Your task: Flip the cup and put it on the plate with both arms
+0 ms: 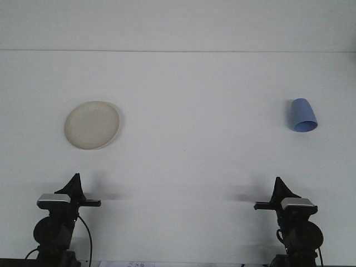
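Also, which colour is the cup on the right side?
The cup is light blue, seen clearly in the front view.

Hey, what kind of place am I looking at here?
Probably a robot lab test bench, not a home or kitchen: a bare white table, two arms at its near edge, the left and the right, and only a plate and a blue cup.

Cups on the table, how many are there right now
1. The blue cup lies on its side at the table's far right, well apart from the plate on the left.
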Tool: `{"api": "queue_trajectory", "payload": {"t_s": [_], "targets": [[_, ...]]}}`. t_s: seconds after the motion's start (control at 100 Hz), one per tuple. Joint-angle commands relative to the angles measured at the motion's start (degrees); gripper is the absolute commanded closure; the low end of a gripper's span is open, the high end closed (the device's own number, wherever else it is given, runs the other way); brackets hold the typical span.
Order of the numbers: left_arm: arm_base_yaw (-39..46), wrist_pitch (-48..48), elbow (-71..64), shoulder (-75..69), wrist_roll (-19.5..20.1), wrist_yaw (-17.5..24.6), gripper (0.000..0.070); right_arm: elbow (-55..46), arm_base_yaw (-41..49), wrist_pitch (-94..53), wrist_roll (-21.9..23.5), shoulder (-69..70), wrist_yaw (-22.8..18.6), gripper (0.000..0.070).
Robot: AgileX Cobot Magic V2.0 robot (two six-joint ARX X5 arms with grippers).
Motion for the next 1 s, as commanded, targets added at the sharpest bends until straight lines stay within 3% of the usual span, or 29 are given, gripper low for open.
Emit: {"api": "queue_trajectory", "payload": {"t_s": [0.0,0.21,0.32,0.36,0.46,0.51,0.66,0.78,0.9,0.99], "targets": [[-0.07,0.59,-1.11,-0.09,0.77,-0.22,0.0686,-0.11,0.04,0.96,5.90,-0.07,-0.72,0.0693],[-0.07,0.59,-1.11,-0.09,0.77,-0.22,0.0686,2.67,0.04,7.30,13.62,-0.02,0.17,0.0694],[-0.07,0.59,-1.11,-0.09,0.77,-0.22,0.0686,9.53,0.04,5.05,11.15,3.15,5.27,0.0678],[-0.07,0.59,-1.11,-0.09,0.77,-0.22,0.0686,12.66,0.04,3.80,8.15,5.42,6.25,0.0603],[-0.07,0.59,-1.11,-0.09,0.77,-0.22,0.0686,20.55,0.02,0.61,0.39,13.42,9.35,0.0318],[-0.07,0.59,-1.11,-0.09,0.77,-0.22,0.0686,24.44,0.02,-1.07,-2.91,18.05,10.38,0.0256],[-0.07,0.59,-1.11,-0.09,0.77,-0.24,0.0686,34.64,-0.09,-4.92,-11.76,32.35,15.04,0.0255],[-0.07,0.59,-1.11,-0.09,0.77,-0.22,0.0686,40.50,-1.57,-6.21,-16.22,43.76,17.46,0.0255],[-0.07,0.59,-1.11,-0.09,0.77,-0.22,0.0686,44.72,-6.32,-6.58,-16.46,54.34,17.05,0.0254],[-0.07,0.59,-1.11,-0.09,0.77,-0.22,0.0686,46.16,-10.67,-6.10,-16.46,61.22,13.66,0.0254]]}}
